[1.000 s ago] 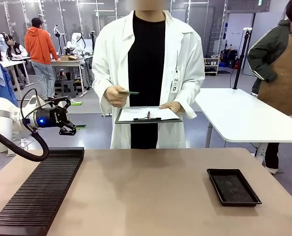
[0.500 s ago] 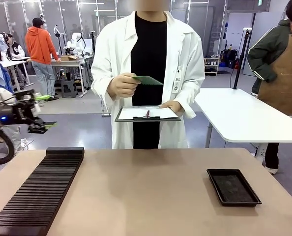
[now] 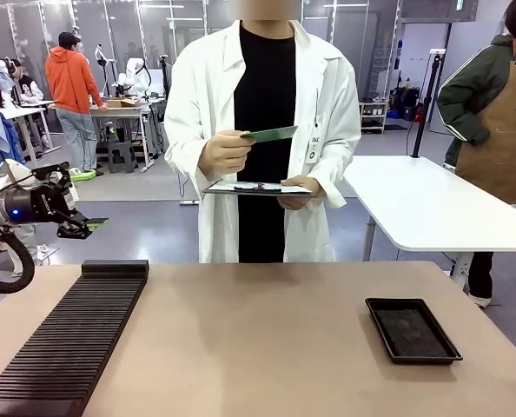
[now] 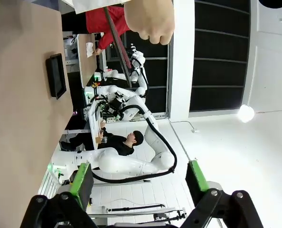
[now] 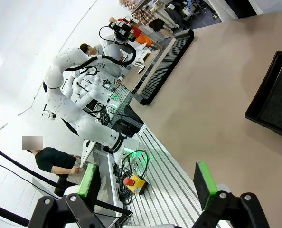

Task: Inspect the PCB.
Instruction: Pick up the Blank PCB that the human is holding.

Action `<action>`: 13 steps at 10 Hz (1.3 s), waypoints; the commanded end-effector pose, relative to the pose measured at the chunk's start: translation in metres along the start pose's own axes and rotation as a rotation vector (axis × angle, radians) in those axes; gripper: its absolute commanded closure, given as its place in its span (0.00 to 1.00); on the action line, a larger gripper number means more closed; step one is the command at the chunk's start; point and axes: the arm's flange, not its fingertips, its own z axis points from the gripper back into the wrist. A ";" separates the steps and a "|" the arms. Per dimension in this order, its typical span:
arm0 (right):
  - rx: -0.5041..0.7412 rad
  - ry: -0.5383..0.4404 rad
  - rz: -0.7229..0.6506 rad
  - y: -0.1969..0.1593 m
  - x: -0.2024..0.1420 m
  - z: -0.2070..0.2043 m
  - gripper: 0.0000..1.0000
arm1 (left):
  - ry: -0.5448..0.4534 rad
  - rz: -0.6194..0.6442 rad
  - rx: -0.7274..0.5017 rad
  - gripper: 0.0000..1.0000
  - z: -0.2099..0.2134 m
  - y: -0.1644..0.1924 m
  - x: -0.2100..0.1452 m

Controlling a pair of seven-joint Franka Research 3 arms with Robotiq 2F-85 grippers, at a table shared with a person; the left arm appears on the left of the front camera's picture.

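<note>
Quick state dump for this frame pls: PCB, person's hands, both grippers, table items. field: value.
PCB: off the table, held at chest height in the person's hand, tilted nearly edge-on to the front camera
clipboard: in the person's other hand, just below the PCB
left gripper: open, nothing held, beyond the table's far left corner, well apart from the PCB
right gripper: open, nothing between its fingers
table: black tray on the right; slotted black rack on the left
</note>
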 end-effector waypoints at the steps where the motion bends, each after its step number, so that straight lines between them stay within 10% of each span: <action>1: 0.008 -0.011 0.018 0.001 0.002 0.002 0.00 | -0.013 0.002 0.001 0.00 0.002 -0.006 0.006; 6: 0.008 -0.011 0.018 0.001 0.002 0.002 0.00 | -0.004 -0.002 0.001 0.00 0.002 -0.001 0.000; 9: 0.008 -0.011 0.018 0.001 0.002 0.002 0.00 | 0.144 -0.079 0.018 0.00 0.086 -0.017 -0.109; 13: 0.008 -0.011 0.018 0.001 0.002 0.002 0.00 | 0.067 -0.244 0.121 0.00 0.179 -0.013 -0.224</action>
